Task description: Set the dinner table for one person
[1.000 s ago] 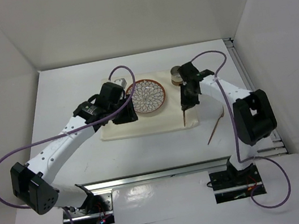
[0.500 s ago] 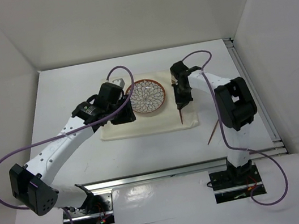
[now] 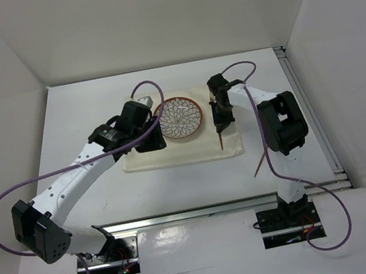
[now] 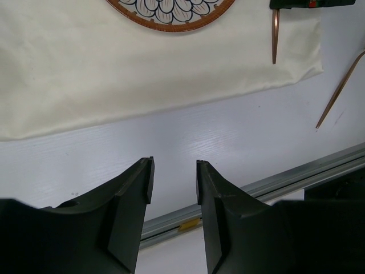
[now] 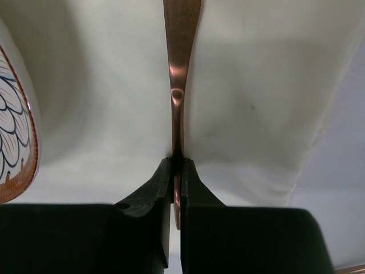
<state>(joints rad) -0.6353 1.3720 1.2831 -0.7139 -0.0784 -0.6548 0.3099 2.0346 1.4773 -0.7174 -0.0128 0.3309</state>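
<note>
While your left tool [image 4: 174, 171] hangs over the left end of the cream cloth [image 3: 185, 152] with its jaws about half apart and nothing between them, it looks parked there to stay clear rather than to do any work. The cloth lies mid-way across the white table [image 3: 81, 119], which carries everything and runs to the metal rail [image 3: 202, 211] at its near edge. The patterned plate [image 3: 178, 117] sits on the cloth's far half, so the setting is being built around it. Just right of the plate, your right tool [image 5: 177, 166] is pinched tight on the narrow part of a copper utensil [image 5: 178, 85], which points toward you along the cloth's right margin. I judge you hold it low and parallel to the plate's side so it can be laid straight where cutlery belongs. I cannot tell whether it is a fork, knife or spoon. A second copper piece [image 3: 262, 159] lies slanted on bare table beyond the cloth's right edge, waiting. Against a second ago, the right arm's elbow has swung inward and the utensil has shifted a little left, nearer the plate. The left arm has not moved.
</note>
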